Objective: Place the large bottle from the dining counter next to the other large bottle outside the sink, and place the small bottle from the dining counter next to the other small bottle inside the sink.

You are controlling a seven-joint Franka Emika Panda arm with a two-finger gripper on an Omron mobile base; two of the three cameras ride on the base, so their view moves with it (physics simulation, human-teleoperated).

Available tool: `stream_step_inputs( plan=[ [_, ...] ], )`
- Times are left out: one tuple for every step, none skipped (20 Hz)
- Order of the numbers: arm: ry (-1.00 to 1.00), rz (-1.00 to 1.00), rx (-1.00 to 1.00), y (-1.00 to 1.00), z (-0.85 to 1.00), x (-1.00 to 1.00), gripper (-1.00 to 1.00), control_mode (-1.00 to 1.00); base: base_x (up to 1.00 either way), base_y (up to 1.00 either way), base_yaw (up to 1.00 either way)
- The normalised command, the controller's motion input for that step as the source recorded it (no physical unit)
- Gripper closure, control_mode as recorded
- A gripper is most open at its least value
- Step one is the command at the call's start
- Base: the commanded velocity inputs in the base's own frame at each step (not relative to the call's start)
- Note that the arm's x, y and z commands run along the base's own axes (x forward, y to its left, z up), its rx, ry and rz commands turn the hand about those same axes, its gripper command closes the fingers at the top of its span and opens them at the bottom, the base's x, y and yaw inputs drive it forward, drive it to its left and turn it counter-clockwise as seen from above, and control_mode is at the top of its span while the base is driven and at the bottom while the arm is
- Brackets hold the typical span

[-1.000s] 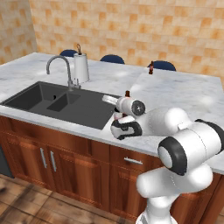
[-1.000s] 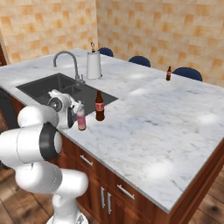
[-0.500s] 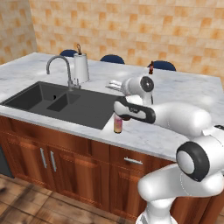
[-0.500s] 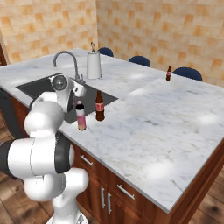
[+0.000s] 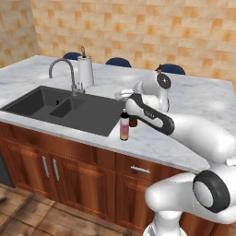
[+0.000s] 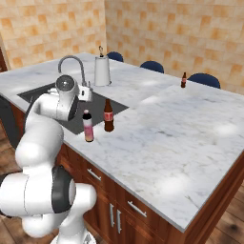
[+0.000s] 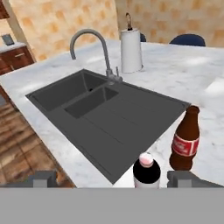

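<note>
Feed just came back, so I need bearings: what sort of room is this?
A rendered home kitchen, apparently: dark grey recessed sink with curved metal faucet, white grey-veined marble counter over reddish wood cabinets.
</note>
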Motion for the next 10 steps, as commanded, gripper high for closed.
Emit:
stream_step_inputs(
  plan=[
    [0.02, 0.23, -0.16, 0.0, 0.0, -0.8, -1.0, -1.0, 0.0, 0.0, 0.0],
    [0.03, 0.21, -0.17, 0.0, 0.0, -0.79, -1.0, -1.0, 0.0, 0.0, 0.0],
    [0.04, 0.18, -0.19, 0.0, 0.0, -0.81, -1.0, -1.0, 0.0, 0.0, 0.0],
    [0.02, 0.15, -0.23, 0.0, 0.0, -0.85, -1.0, -1.0, 0.0, 0.0, 0.0],
    [0.01, 0.09, -0.25, 0.0, 0.0, -0.81, -1.0, -1.0, 0.0, 0.0, 0.0],
    [0.0, 0.04, -0.26, 0.0, -0.01, -0.79, -1.0, -1.0, 0.0, 0.0, 0.0],
    [0.0, 0.0, -0.32, 0.0, -0.06, -0.76, -1.0, -1.0, 0.0, 0.0, 0.0],
    [0.0, 0.0, -0.28, 0.0, -0.09, -0.79, -1.0, -1.0, 0.0, 0.0, 0.0],
    [0.0, 0.0, -0.27, 0.0, -0.13, -0.79, -1.0, -1.0, 0.0, 0.0, 0.0],
    [0.0, 0.0, -0.24, 0.0, -0.16, -0.84, -1.0, -1.0, 0.0, 0.0, 0.0]
  ],
)
